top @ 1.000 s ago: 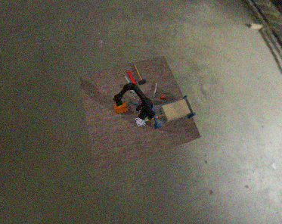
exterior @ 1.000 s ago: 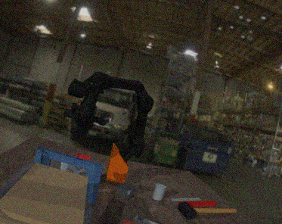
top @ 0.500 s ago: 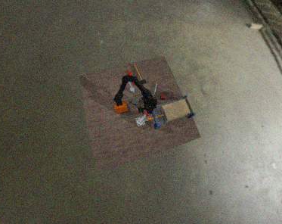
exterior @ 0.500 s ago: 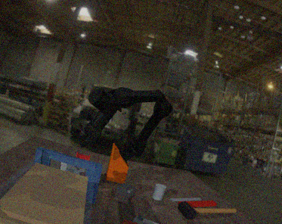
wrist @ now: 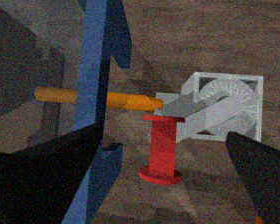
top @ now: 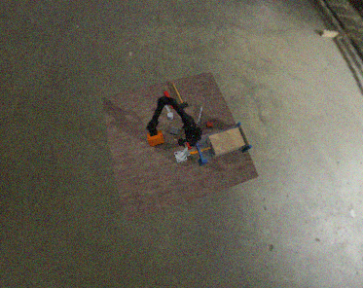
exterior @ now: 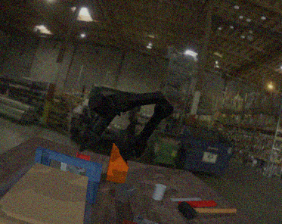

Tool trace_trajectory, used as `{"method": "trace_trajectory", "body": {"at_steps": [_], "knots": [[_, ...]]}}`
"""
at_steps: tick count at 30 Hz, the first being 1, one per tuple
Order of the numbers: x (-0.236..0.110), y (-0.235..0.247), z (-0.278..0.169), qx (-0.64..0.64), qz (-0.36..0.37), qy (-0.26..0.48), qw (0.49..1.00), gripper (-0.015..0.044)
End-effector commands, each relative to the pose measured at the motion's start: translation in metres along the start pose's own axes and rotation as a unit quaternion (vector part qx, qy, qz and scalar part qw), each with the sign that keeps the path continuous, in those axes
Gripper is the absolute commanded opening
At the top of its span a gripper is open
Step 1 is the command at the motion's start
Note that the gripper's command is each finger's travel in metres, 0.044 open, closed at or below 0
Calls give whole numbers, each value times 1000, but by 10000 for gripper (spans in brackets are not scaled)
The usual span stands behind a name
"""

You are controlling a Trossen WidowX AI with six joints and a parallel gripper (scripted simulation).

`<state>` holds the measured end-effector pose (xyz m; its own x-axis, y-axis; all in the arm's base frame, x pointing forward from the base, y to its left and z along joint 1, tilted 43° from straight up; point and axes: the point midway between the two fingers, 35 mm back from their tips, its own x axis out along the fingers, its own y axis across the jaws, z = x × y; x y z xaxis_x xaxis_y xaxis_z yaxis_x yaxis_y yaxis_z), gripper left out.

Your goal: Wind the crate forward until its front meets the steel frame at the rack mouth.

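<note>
The tan crate [top: 228, 141] [exterior: 44, 193] sits flat inside the clear-panelled cubby, with a gap between its front and the blue steel frame [top: 201, 155] [exterior: 93, 178] [wrist: 93, 65] at the mouth. The orange strap [wrist: 133, 101] [top: 194, 152] passes through the frame to the pale winch [wrist: 256, 92] [top: 181, 156]. The handle's grey arm [wrist: 206, 116] reaches from the winch top to its red knob [wrist: 162, 147], close to the frame. My gripper [wrist: 162, 132] is open and empty, its fingers on either side of the knob and above it. The key is hidden.
An orange block [top: 155, 139] [exterior: 117, 170] stands at the arm's base. A white cup [top: 170, 116] [exterior: 159, 191], a hammer [top: 177, 92] [exterior: 215, 210], a red tool [exterior: 207, 203] and a thin pale bar [top: 199, 114] lie to one side. A small red piece [top: 209, 125] is beside the rack.
</note>
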<state>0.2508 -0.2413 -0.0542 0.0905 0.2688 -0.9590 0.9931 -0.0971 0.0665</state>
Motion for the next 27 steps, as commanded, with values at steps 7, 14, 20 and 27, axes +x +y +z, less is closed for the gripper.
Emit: {"method": "trace_trajectory", "body": {"at_steps": [7, 14, 20, 27], "knots": [[17, -1, -8, 2, -3, 4, 1000, 440], [27, -2, -13, 2, -3, 4, 1000, 440], [36, -2, -18, 2, -2, 5, 1000, 440], [46, -3, -23, 2, -2, 5, 1000, 440]]}}
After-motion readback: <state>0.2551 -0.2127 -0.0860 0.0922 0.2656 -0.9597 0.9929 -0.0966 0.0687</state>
